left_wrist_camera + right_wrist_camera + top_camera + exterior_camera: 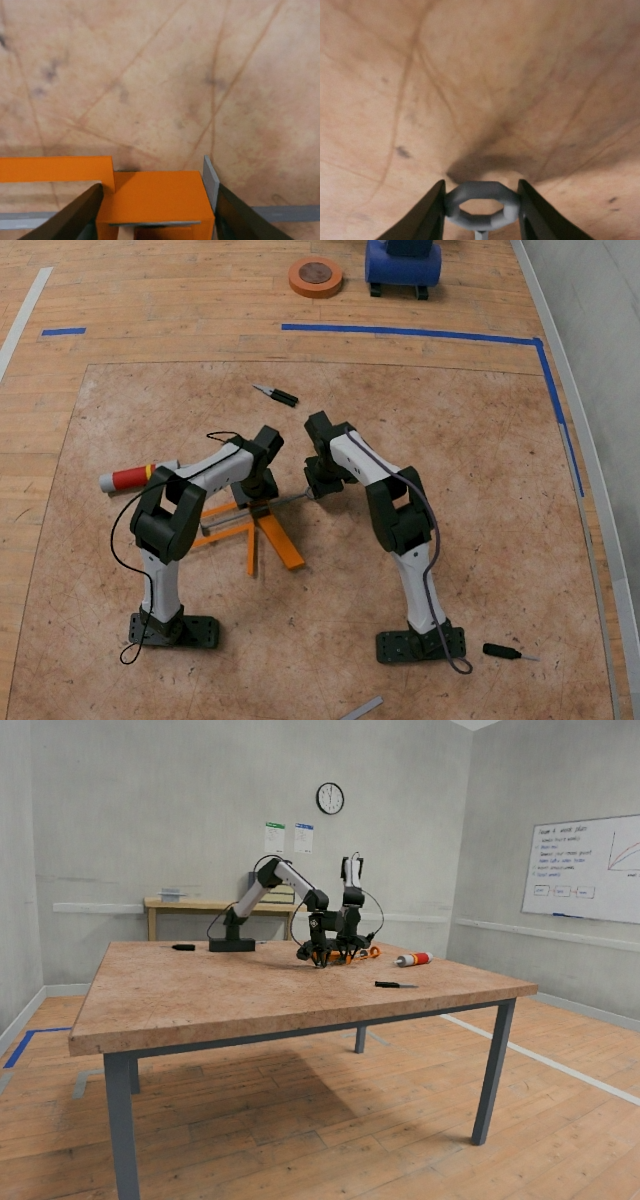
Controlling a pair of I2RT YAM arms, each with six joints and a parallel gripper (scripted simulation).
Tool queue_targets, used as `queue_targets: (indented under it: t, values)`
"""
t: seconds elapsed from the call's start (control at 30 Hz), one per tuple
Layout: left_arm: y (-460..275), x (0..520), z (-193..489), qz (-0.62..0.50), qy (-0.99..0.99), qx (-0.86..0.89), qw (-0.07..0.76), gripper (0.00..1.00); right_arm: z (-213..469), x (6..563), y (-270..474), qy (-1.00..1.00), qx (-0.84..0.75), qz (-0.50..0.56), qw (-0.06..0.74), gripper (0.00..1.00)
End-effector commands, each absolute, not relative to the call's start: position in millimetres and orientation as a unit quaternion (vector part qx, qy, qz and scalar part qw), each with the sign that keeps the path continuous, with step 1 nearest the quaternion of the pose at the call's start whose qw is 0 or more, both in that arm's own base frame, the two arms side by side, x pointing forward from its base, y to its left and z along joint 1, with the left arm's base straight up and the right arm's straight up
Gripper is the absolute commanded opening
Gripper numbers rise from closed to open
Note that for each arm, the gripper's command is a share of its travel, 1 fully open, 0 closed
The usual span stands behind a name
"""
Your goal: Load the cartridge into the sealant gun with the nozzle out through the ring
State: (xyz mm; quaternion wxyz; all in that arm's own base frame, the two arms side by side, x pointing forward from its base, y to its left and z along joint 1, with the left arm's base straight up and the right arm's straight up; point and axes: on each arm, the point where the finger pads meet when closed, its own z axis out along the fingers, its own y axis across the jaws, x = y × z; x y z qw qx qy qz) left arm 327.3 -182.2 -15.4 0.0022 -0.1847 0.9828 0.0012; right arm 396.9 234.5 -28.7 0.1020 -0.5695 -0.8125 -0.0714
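With the left gripper, clamps the orange sealant gun at the block behind the handle, squeezing the grey thumb plate between 1 finger and the block. With the right gripper, pinches the grey pull ring at the tail of the plunger rod, 1 finger against each side.

Needs loading: finds the red cartridge outside the gun, lying on its side on the table, apart from the open orange frame and partly hidden by the left arm in the top view. Sees the grey plunger disc inside the frame, at the rod's other end. Leaves 2 tools lying on the table as well: the pliers beyond both grippers in the top view, and the screwdriver beside the right arm's base.
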Motion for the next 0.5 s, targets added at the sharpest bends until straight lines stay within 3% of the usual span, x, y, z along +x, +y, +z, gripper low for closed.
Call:
queue_targets:
  t: [0.0,0.47]
  values:
    - [-194.6,334.5,8.8,-0.025,0.983,-0.181,0.021,0.01,0.8,403.2,237.0,-0.813,-0.567,-0.089,0.093,0.0]
    - [-184.2,334.7,21.8,-0.01,0.983,-0.184,0.026,0.01,20.3,400.4,244.5,-0.814,-0.565,-0.094,0.095,0.0]
